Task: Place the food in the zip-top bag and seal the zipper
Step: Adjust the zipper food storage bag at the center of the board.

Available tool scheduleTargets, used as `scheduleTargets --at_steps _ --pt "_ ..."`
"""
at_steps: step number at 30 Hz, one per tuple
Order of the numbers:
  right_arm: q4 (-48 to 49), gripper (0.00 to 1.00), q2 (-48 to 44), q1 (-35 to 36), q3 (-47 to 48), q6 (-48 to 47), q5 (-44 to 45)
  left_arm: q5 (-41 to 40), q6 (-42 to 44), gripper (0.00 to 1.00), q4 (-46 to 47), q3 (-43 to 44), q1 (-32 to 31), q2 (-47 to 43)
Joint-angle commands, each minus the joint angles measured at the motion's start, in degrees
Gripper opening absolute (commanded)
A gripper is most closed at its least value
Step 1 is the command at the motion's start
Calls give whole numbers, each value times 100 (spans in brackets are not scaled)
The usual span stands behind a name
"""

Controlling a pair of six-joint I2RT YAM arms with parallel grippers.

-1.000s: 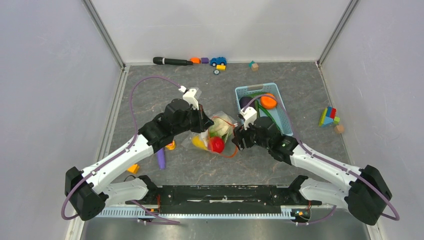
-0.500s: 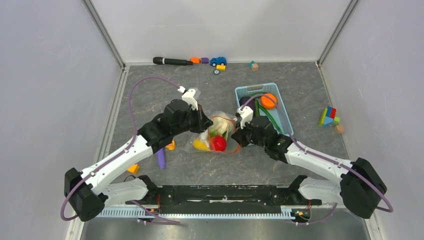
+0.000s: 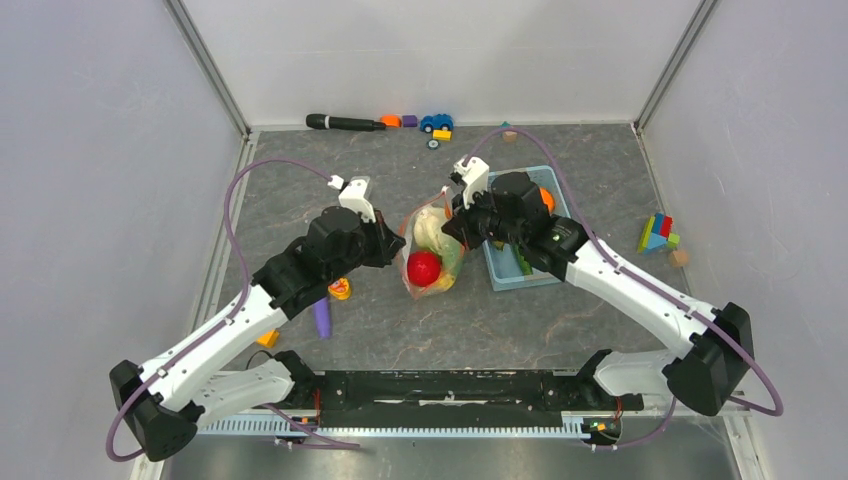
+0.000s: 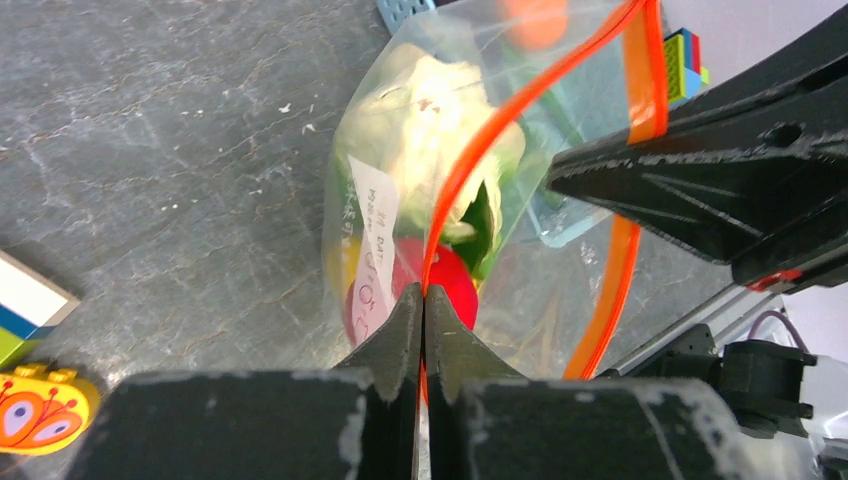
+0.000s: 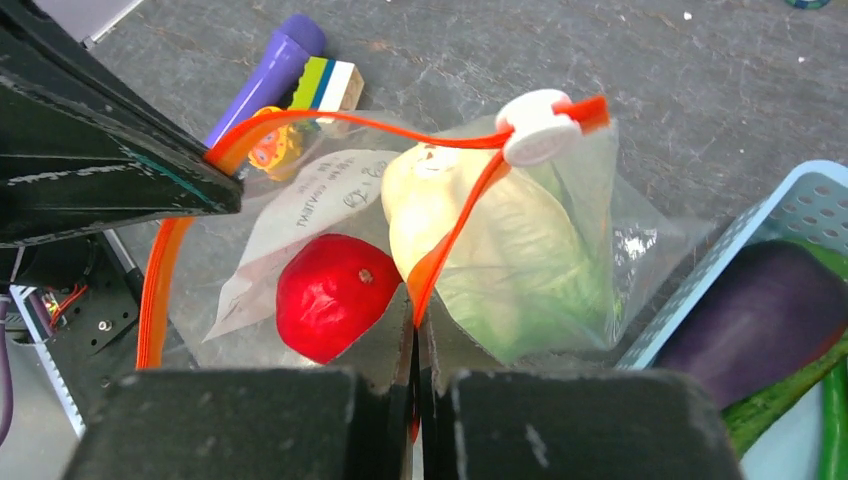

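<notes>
left gripper (image 4: 424,300) is clamped tight on the thin orange-red zipper (image 4: 470,170) of the zip-top bag (image 3: 430,255), pinching one lip of the mouth. right gripper (image 5: 415,322), jaws pressed together, pinches the other lip. the clear bag hangs between the two claws near the middle of the grey table (image 3: 300,190), its mouth spread into an orange loop. a white slider (image 5: 538,125) sits at the far end of the zipper in the right wrist view. inside the bag lie a pale green cabbage (image 5: 520,250) and a red piece (image 5: 330,295), the red one beside the white label (image 4: 372,230). a purple eggplant (image 5: 760,300) lies in the light blue basket (image 3: 503,268), just beside the bag on the right arm's side. a purple stick (image 3: 321,318) lies on the table below the left arm.
</notes>
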Motion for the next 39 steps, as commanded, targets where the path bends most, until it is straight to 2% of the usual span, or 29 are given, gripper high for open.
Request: scheduleTargets --at_steps 1,12,14,17,21,23,26,28,29,31,35,38,39 --pt "-331 0 179 -122 344 -190 -246 -354 -10 2 -171 -65 -2 -82" --pt "-533 0 574 -255 329 -265 -45 -742 -17 3 -289 67 -3 198" --pt "-531 0 586 -266 332 -290 -61 -729 10 12 -278 98 -2 254" --pt "-525 0 567 -264 354 -317 -161 -654 55 51 -212 129 6 336" --pt "-487 0 557 -265 376 -333 -246 -487 64 67 -129 202 11 475" --pt "-490 0 585 -267 392 -360 -280 -451 71 67 -92 252 7 576" --pt "-500 0 605 -264 410 -416 -266 -540 127 54 -148 381 7 730" --pt "-505 1 597 -279 417 -432 -219 -706 157 35 -201 448 7 809" --pt "-521 3 593 -301 415 -430 -203 -754 179 21 -234 487 7 850" --pt "-634 14 604 -424 474 -406 -204 -775 200 3 -259 538 7 885" --pt "-687 65 404 -681 534 -579 -187 -768 192 2 -252 540 7 911" --pt "-727 92 94 -803 506 -760 -70 -780 151 2 -250 505 11 915" --pt "-767 98 -23 -844 494 -742 84 -781 129 2 -255 489 7 913"
